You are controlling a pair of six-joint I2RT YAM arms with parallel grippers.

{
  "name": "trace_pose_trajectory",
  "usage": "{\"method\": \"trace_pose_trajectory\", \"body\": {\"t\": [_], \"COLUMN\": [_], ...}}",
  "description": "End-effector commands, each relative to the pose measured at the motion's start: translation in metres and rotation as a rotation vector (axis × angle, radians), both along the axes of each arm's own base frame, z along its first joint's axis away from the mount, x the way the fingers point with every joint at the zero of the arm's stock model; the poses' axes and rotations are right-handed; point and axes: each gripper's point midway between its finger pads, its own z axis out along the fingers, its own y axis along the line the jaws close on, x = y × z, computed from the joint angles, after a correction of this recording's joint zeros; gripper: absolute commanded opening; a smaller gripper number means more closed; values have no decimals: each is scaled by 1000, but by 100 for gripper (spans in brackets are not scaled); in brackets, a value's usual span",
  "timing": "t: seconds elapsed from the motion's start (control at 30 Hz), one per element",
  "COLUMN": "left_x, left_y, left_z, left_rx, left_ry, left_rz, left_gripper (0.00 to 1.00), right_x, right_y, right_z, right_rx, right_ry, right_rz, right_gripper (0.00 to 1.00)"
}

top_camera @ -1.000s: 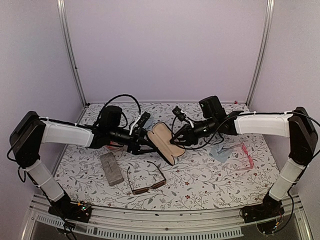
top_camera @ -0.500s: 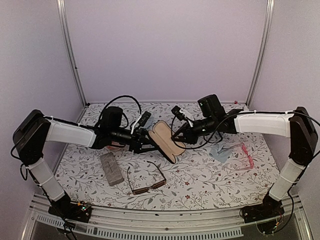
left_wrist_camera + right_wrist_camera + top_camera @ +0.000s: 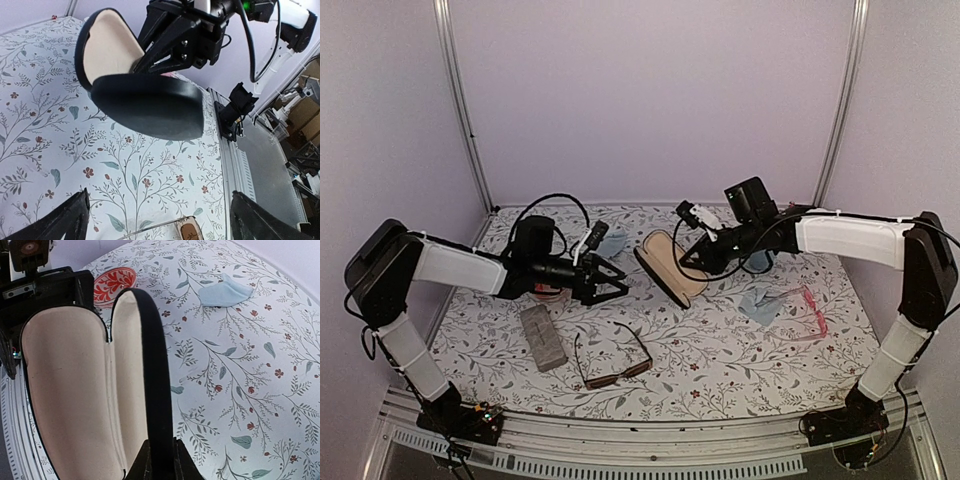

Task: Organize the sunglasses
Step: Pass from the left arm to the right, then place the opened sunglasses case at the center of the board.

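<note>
Two pairs of sunglasses lie on the counter. The brown-framed pair (image 3: 612, 360) is nearest, at lower centre of the overhead view with its temples unfolded. The pink-red pair (image 3: 808, 310) sits at right beside a pale blue cloth (image 3: 758, 305). There are two cases: a grey rectangular case (image 3: 542, 337) just left of the brown pair, and farther back an open black oval case (image 3: 670, 267). The counter (image 3: 720, 370) wears a floral print, and lilac walls enclose it. Both arms reach inward, low. The left claw (image 3: 613, 285) is spread wide, released, apart from the black case. The right claw (image 3: 159, 456) is clenched on that case's rim.
</note>
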Motion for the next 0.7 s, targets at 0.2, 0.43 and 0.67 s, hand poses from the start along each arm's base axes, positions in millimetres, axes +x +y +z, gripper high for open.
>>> {"method": "trace_pose_trajectory", "body": {"t": [0.2,0.43,0.67], "left_x": [36,63,83], "left_y": [38,68,96], "left_z": [-6,8,12], "left_rx": [84,150,214], "left_ry": [-40,-96,-103], "left_rz": [276,500,678], "left_gripper": [99,99,99], "right_x": [51,56,42], "right_y": [-17,-5,11], "right_z": [-10,-52,-85], "right_rx": [-284,-581,-726], "right_ry": [-172,-262,-303], "right_rz": [-171,-144,-64], "right_gripper": [13,14,15]}}
